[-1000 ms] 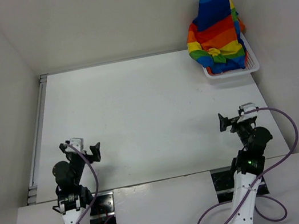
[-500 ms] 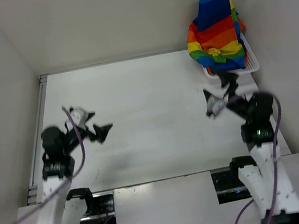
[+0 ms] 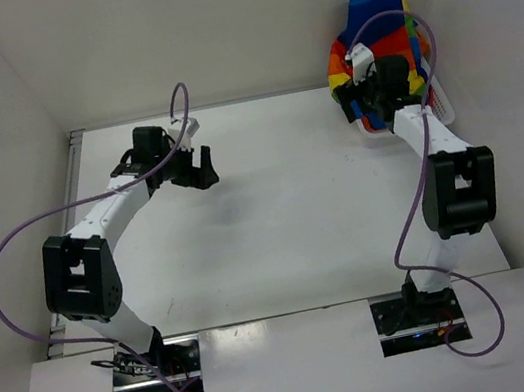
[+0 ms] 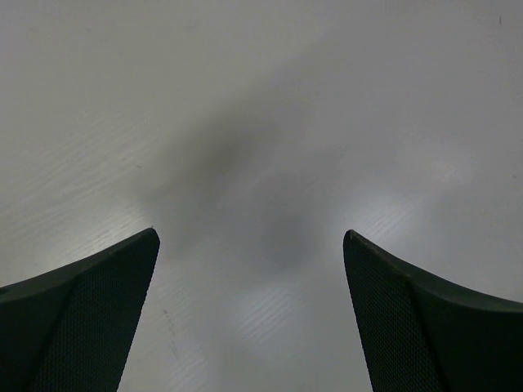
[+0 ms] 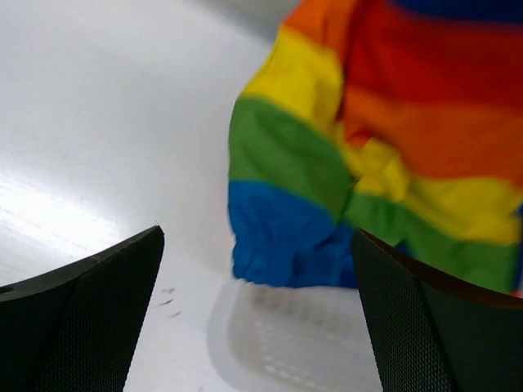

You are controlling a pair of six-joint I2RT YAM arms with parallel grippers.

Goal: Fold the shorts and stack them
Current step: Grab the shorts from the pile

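Note:
The rainbow-striped shorts [image 3: 374,14] lie heaped in a white mesh basket [image 3: 441,105] at the table's far right corner. In the right wrist view the shorts [image 5: 384,139] hang over the basket's near rim [image 5: 278,343], blue cuff lowest. My right gripper [image 3: 355,98] is open and empty, just in front of the basket's left corner. My left gripper [image 3: 198,169] is open and empty over bare table at the far left-middle. The left wrist view shows only its two black fingers [image 4: 90,318] above the white tabletop.
White walls enclose the table on the left, back and right. A metal rail [image 3: 67,240] runs along the table's left edge. The right arm's purple cable [image 3: 415,27] loops over the basket and shorts.
Both arms have stretched out from near their bases toward the far side. The right gripper has reached the basket; the left gripper has moved up and inward. The shorts have not moved.

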